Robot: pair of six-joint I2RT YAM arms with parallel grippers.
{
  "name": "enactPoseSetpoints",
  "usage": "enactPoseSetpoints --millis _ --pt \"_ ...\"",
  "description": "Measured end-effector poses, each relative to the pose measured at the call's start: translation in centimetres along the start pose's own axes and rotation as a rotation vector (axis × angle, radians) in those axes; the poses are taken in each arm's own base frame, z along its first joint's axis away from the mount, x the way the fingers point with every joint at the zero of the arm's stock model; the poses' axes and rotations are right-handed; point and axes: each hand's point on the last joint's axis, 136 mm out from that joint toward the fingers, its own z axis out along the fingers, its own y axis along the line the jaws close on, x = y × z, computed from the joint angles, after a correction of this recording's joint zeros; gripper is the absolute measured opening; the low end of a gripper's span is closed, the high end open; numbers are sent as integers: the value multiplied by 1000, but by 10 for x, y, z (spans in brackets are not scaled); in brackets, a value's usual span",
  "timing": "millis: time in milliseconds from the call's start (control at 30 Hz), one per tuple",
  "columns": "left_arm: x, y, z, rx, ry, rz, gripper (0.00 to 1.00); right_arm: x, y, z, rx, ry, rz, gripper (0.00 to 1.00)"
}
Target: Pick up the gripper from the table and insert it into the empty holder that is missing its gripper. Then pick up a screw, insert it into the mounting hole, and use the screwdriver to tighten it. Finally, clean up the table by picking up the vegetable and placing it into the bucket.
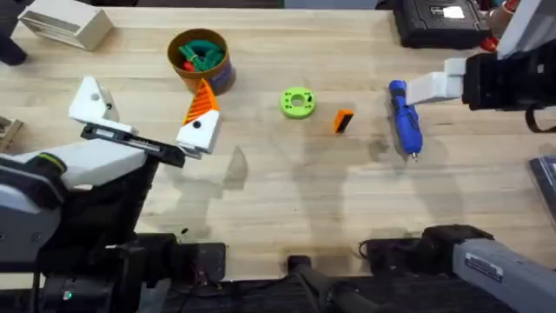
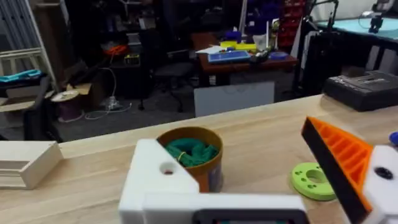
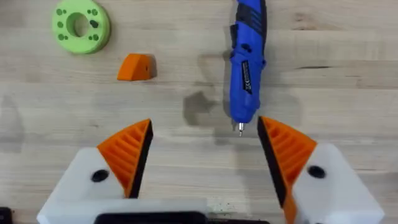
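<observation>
On my overhead view, at the far left, I see the left gripper (image 1: 143, 117) over the desk (image 1: 287, 209), and its two fingers are spread wide apart with nothing between them. One of its fingers is only the bare white holder (image 1: 89, 100) without an orange tip, while the other finger carries its orange pad and points toward the bucket (image 1: 201, 59). The bucket stands just beside that orange pad, and it has green and red toys inside. In the left wrist view the holder (image 2: 163, 177) shows a small round hole on its face, and the bucket (image 2: 194, 155) is just behind it. Going to the right, a green ring disc (image 1: 297, 102) lies flat on the desk, and near it, a bit more to the right, the loose orange gripper (image 1: 343, 120) lies on the wood, apart from everything. Then comes the blue screwdriver (image 1: 404, 117), lying on the desk with its silvery tip pointing toward the arms' bases. The right gripper (image 1: 434, 87) is at the far right, close to the handle end of the screwdriver. In the right wrist view the right gripper (image 3: 205, 146) is spread open and holds nothing, and the tip of the screwdriver (image 3: 247, 62) is between its two orange pads.
</observation>
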Motion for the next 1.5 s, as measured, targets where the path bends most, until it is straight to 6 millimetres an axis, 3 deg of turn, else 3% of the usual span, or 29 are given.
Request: enactPoseSetpoints --millis 567,700,733,1000,1500 --pt "-1 -4 1 24 -63 -21 986 0 0 0 0 0 0 991" --pt "5 -5 3 34 -116 -9 986 0 0 0 0 0 0 991" --pt "16 -4 4 34 -98 -35 986 0 0 0 0 0 0 990" --pt "18 -1 3 31 -86 -67 986 0 0 0 0 0 0 990" --pt "47 -20 3 141 37 -164 986 0 0 0 0 0 0 991"
